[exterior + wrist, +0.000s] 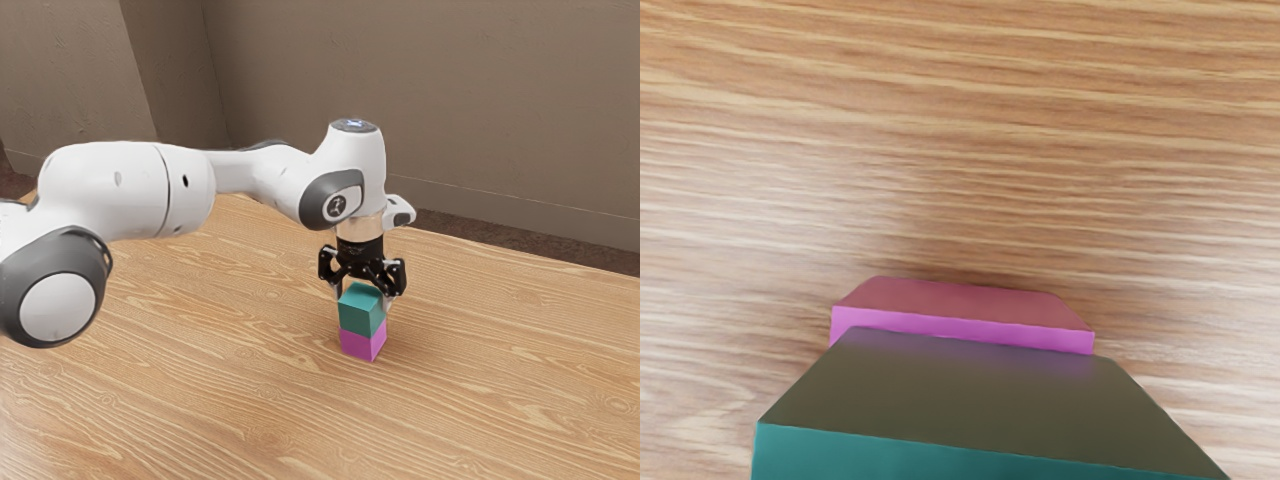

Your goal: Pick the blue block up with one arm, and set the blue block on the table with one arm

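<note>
The gripper [363, 291] points straight down at the top of the stack in the exterior view, level with the upper part of the blue block [359, 314], which looks teal. That block rests on a magenta block [361, 343], slightly offset from it. From the wrist view, the blue block [970, 456] is large and close under my hand, with its side in dark shade. A strip of the magenta block's top [960, 327] shows below and beyond it. Whether the gripper holds the blue block cannot be made out.
The wooden table [500, 380] spreads around the stack, its far edge running in front of a brown wall [480, 110]. Bare wood grain of the table [960, 130] also lies beyond the blocks in the wrist view.
</note>
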